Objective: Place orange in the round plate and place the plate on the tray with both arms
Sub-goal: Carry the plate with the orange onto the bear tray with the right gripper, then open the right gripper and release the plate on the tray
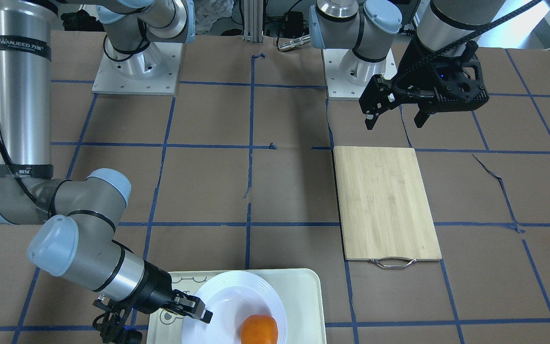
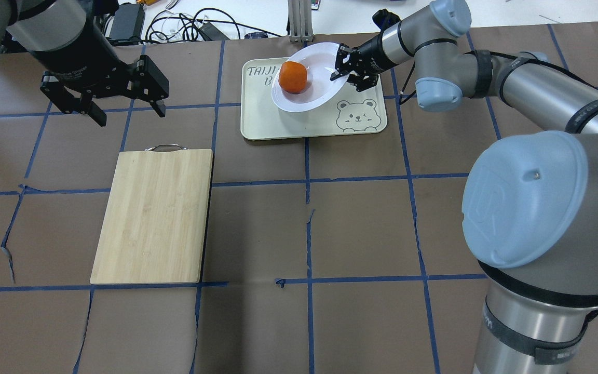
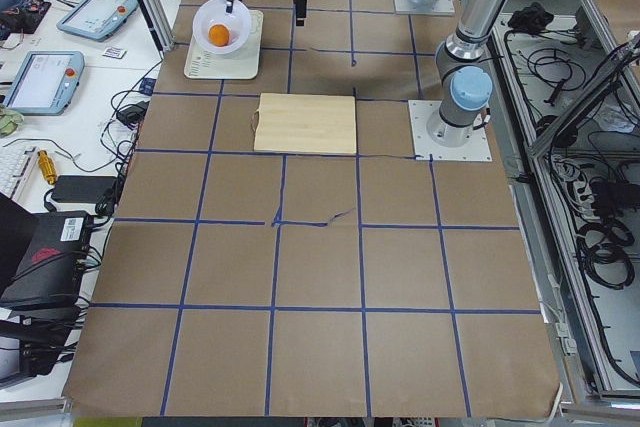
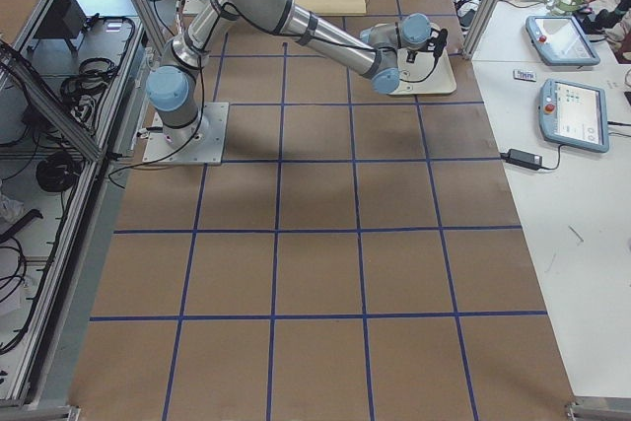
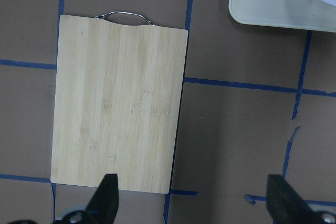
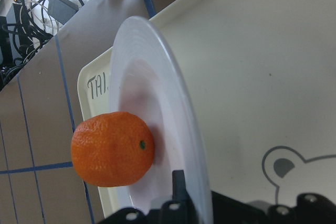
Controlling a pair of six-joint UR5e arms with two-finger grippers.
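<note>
The orange (image 2: 293, 77) lies in the round white plate (image 2: 320, 85), which is over the pale tray (image 2: 299, 127) with the bear face. My right gripper (image 2: 341, 65) is shut on the plate's rim and holds the plate tilted. In the right wrist view the orange (image 6: 113, 148) rests against the plate (image 6: 157, 77) above the tray (image 6: 252, 77). I cannot tell whether the plate's low edge touches the tray. My left gripper (image 2: 130, 113) hangs open and empty above the table, roughly over the cutting board.
A bamboo cutting board (image 2: 153, 215) with a metal handle lies left of the tray on the brown taped table. Cables and boxes crowd the table's far edge behind the tray.
</note>
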